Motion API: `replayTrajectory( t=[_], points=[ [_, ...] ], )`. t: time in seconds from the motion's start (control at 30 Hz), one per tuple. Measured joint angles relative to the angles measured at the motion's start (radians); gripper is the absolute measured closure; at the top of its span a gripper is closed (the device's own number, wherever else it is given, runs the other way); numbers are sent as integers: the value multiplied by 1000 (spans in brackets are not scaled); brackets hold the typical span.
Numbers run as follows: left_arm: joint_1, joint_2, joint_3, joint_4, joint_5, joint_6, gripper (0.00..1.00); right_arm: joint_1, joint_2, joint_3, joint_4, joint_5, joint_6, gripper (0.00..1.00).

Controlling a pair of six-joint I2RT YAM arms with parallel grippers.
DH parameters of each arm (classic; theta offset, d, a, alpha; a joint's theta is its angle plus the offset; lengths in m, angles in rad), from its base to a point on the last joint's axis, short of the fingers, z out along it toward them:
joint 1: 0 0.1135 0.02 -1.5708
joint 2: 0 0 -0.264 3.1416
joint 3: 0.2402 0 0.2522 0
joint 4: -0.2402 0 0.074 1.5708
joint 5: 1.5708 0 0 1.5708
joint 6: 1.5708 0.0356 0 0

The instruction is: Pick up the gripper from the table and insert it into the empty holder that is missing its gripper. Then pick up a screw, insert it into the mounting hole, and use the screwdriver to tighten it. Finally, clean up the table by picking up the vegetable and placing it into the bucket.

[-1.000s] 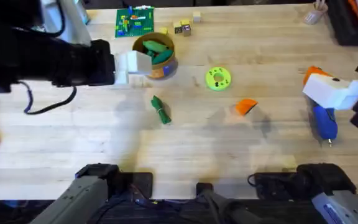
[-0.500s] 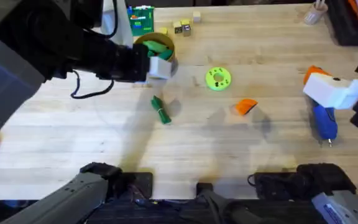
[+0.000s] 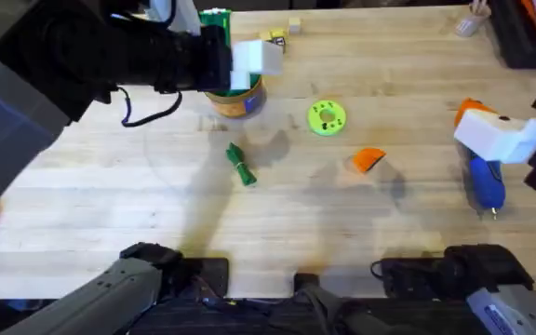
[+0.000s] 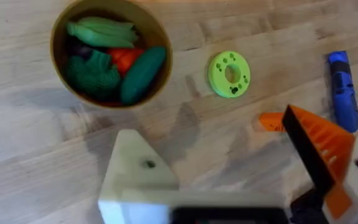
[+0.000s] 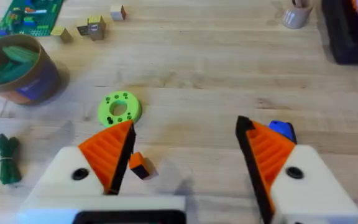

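left arm has swung from beside the bucket to above it. its jaws gape, empty, one finger lacking its tip. gripper lies beyond them on the counter; descend squarely.

Table: pale wood with lengthwise grain. Bucket: orange-brown wall, tan rim; contents dark green, light green and one red-orange piece. Vegetable: dark green. Ring-shaped disc: bright lime green with small dark holes. Gripper: orange with a black face. Screwdriver: bright blue. Left gripper: one finger plain cream-white with a dark hole, the other white with an orange ribbed pad edged in black. Right gripper: white blocks, both carrying orange ribbed pads. Building plate: green, with multicoloured bricks.
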Motion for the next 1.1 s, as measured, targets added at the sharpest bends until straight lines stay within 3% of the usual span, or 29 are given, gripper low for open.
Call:
replayTrajectory(
  t=[0.27, 0.37, 0.4, 0.53, 0.77, 1.1],
  points=[
    [-1, 0, 0, -3, -4, -28, 9, 0, 0, 0, 0, 0, 0, 10],
    [-14, 0, 0, 53, -7, 38, 9, 0, 0, 0, 0, 0, 0, 10],
    [-35, 0, -2, 133, -7, 119, 9, 0, 0, 0, 0, 0, 0, 10],
    [-59, -30, -63, 268, -8, 191, 9, 0, 0, 0, 0, 0, 0, 10],
    [-124, -294, -372, 476, -11, 233, 9, 0, 0, 0, 0, 0, 0, 10],
    [-232, -742, -680, 498, -10, 236, 9, 0, 0, 0, 0, 0, 0, 10]
  ],
)
